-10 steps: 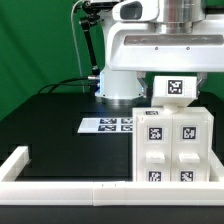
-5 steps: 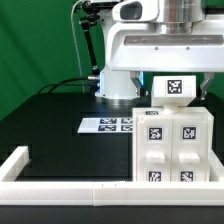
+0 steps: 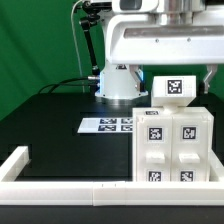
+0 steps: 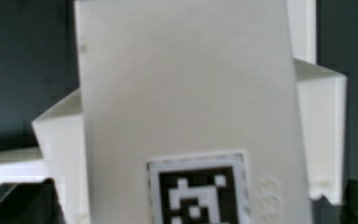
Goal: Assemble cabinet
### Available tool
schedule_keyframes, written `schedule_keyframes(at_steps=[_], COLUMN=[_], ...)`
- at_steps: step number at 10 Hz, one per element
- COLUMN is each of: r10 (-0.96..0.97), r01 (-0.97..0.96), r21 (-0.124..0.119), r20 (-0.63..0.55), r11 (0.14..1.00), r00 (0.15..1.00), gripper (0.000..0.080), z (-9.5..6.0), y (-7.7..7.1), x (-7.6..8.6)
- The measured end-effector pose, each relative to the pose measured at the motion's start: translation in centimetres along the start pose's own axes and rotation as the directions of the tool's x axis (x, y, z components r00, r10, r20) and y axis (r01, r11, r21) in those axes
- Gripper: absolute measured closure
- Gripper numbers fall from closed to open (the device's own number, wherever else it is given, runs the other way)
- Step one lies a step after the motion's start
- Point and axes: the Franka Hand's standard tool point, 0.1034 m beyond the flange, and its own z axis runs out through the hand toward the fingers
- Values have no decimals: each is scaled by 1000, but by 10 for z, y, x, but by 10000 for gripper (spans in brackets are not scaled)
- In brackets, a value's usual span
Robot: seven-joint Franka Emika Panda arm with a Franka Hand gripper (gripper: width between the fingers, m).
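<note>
The marker board lies on the black table, behind the white border frame.

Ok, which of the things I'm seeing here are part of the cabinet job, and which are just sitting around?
For the job: cabinet body; smaller tagged white part above it.
Just lying about: marker board; low white border frame; black table.

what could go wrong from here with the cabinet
1. The small tagged part is right above the cabinet body, under the arm; pushed down out of line, it could jam or tip the body.
2. The wrist view is filled by a white tagged piece, so the grip cannot be checked; the piece may slip.
</note>
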Motion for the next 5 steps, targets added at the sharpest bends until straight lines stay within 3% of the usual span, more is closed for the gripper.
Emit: schedule_keyframes(at_steps=[2, 5], r10=[-7, -33], r01=[8, 35], r21=[17, 14], r20=[-58, -77], r11=[1000, 999], r00=[998, 996], gripper=[2, 2], z=[-4, 2], y=[-5, -1], x=[-11, -13])
